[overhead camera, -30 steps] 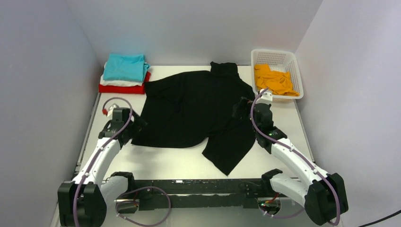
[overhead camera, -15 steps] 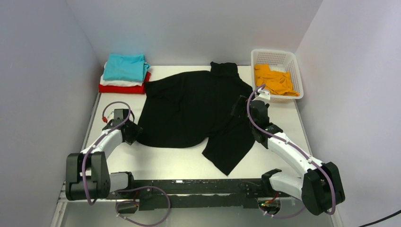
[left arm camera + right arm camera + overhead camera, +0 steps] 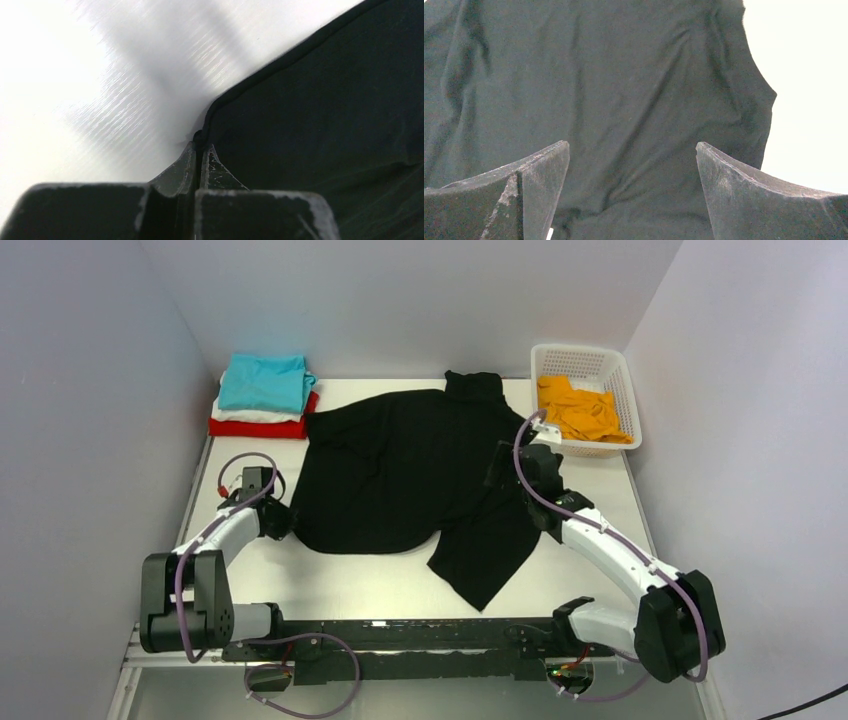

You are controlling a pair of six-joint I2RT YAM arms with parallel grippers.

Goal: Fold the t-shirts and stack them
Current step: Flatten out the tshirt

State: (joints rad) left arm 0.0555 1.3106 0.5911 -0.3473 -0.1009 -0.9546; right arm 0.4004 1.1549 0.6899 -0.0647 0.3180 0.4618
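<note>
We're pinching the hem of the limp, light black t-shirt (image 3: 400,470) in the left end effector (image 3: 200,150), clamped tight; right end effector (image 3: 633,150) hanging wide open, empty

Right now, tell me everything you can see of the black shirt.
The black shirt is large, plain, soft cloth with a stitched hem, unfolded and spread rumpled across the table, one flap trailing toward the near edge. The left gripper is shut on a corner of its hem at its left edge. The right gripper hangs open over its wrinkled right side.
</note>
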